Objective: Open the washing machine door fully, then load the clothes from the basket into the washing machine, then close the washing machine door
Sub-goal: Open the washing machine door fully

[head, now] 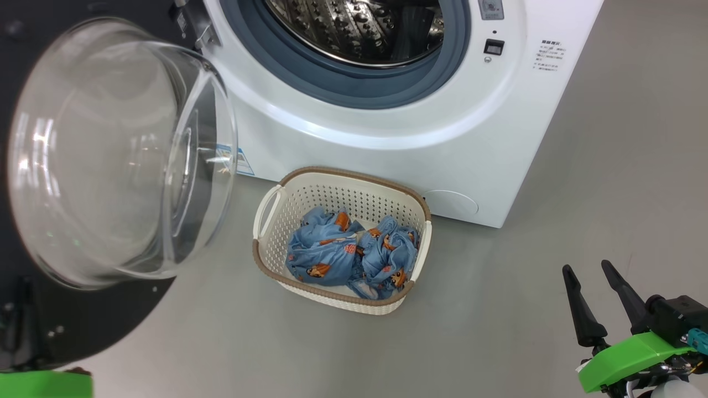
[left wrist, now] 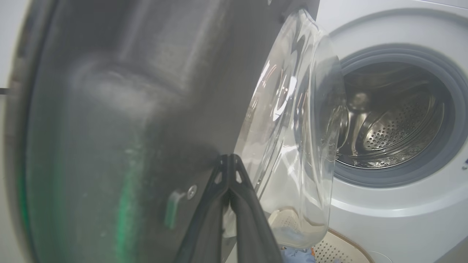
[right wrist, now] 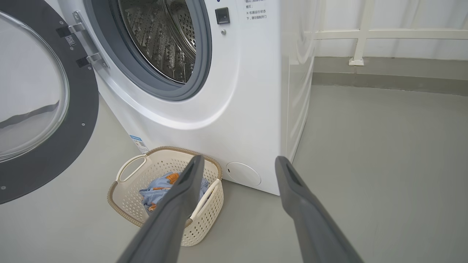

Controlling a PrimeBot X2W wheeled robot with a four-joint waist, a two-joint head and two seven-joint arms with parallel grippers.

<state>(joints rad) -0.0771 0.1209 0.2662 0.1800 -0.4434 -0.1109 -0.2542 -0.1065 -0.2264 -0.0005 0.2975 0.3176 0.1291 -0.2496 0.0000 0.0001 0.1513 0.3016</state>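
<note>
Washing machine: white, boxy, steel drum exposed; its door stands swung out on the left hinge, with a black rim and a clear glass bowl bulging toward the opening. Cream perforated basket sits on the grey floor just before the machine, long axis along its front, crumpled light blue clothes inside. Left gripper: fingers pressed together, tips at the door's dark inner face, contact unclear; right gripper: low right, fingers spread wide, empty.

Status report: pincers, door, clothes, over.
Left pincer shut by washing machine door. Right pincer open, empty. Door open wide; clothes in basket. Drum mouth unobstructed.
</note>
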